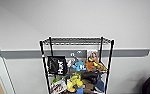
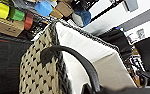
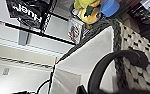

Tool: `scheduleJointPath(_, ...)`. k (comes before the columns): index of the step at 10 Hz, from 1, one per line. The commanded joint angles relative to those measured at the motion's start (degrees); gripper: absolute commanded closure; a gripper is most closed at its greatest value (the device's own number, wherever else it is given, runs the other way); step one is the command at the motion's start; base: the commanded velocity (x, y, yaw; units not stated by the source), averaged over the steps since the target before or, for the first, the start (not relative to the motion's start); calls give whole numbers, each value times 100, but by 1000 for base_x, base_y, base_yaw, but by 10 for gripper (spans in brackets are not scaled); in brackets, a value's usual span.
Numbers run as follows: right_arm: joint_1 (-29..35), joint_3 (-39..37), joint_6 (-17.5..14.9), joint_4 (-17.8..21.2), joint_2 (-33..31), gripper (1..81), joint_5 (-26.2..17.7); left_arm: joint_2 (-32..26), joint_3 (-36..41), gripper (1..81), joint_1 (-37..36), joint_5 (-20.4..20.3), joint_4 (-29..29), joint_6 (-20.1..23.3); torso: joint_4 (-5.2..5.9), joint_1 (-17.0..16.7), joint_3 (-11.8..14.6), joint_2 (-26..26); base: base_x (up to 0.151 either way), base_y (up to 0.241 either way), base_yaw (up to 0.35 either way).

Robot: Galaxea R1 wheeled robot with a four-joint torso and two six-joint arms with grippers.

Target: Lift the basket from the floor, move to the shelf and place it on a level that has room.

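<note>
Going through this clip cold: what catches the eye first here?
The black wire shelf against the pale wall, its top level bare while the tiers below are crammed with bright toys and a black bag. Both wrist views show the woven basket close up, its white inside and a dark loop handle beside the rack's toys.

A black bag [image 1: 56, 64] with white lettering stands beside a blue toy [image 1: 78, 66] and an orange plush [image 1: 90, 64]. A grey wall rail [image 1: 18, 53] runs behind (a yellow plush [image 1: 74, 82] sits lower down). Yellow [image 2: 1, 10] and green [image 2: 16, 14] blocks lie near a blue piece [image 2: 43, 8].
</note>
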Motion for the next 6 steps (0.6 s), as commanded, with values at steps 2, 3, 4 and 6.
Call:
scheduleJointPath(2, 657, 315, 2, -179, -120, 811, -141, -119, 283, 811, -633, 92, 77, -12, 0, -2, 2, -2, 134, 0, 0)
scheduleJointPath(3, 666, 306, 2, -187, -111, 811, -141, -110, 275, 811, -633, 100, 77, -12, 0, -2, -9, -2, 135, 0, 0)
scheduleJointPath(4, 666, 306, 2, -179, -120, 811, -141, -110, 266, 811, -633, 101, 77, -12, 0, -2, -9, -2, 135, 0, 0)
scheduleJointPath(6, 666, 315, 2, -187, -111, 811, -141, -110, 274, 811, -633, 101, 77, -12, 0, -2, -9, -2, 135, 0, 0)
